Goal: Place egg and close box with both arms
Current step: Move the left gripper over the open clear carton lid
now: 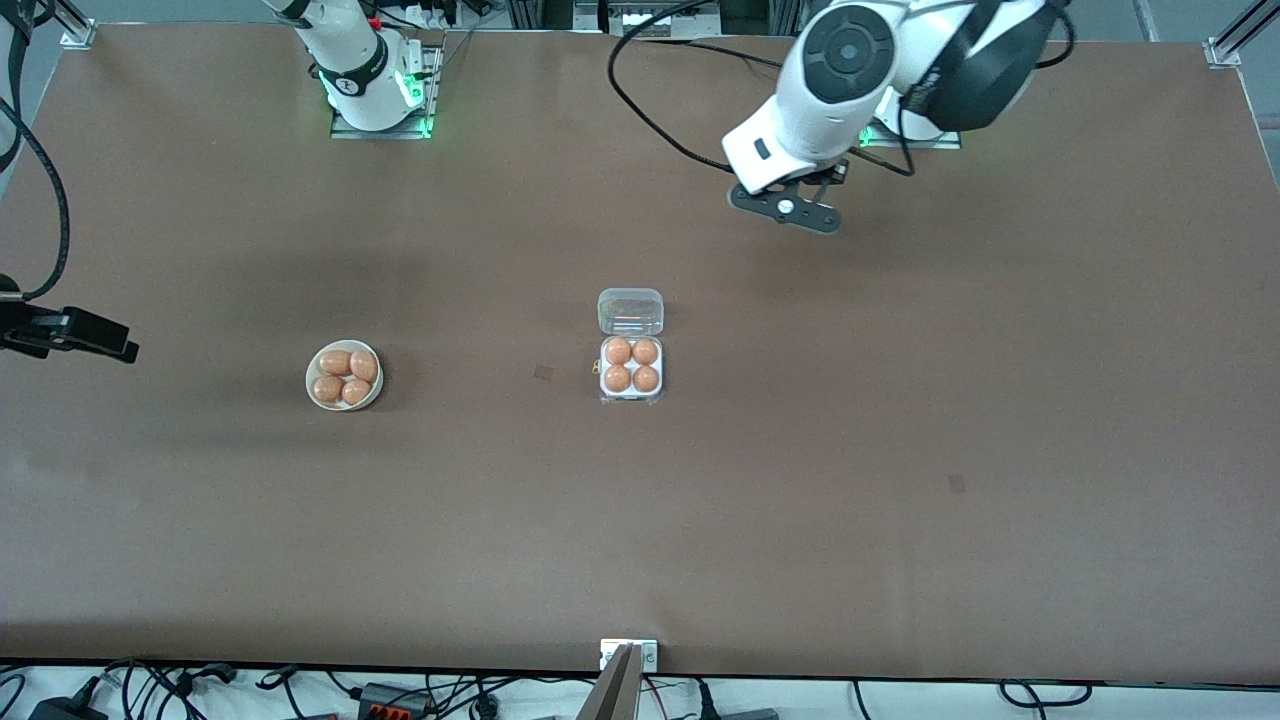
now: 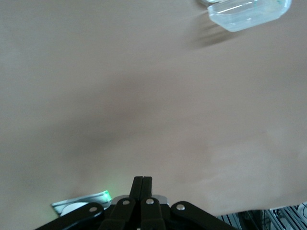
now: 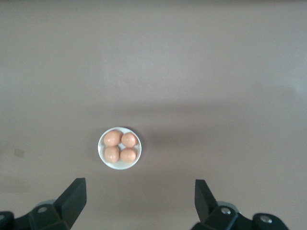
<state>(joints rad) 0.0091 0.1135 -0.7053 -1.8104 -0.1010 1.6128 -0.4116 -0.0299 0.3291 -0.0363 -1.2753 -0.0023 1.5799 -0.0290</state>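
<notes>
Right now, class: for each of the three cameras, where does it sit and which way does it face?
Front view: high across the table, facing both arm bases; sees the bowl and the egg box.
Left wrist view: on the left arm, looking down past its shut left gripper at the clear lid.
Right wrist view: above the bowl, open right gripper showing.
Shared: front and right wrist views show the bowl.

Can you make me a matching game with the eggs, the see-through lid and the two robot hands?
Things:
1. round white bowl
2. clear plastic lid of the square white egg box
3. left gripper
4. right gripper

States:
A. fingers wide open
B. laid back open
C. fingers shut, holding nothing
D. holds four orange-brown eggs

Pairs: 1-D, 2-B, 3-C, 4-A
</notes>
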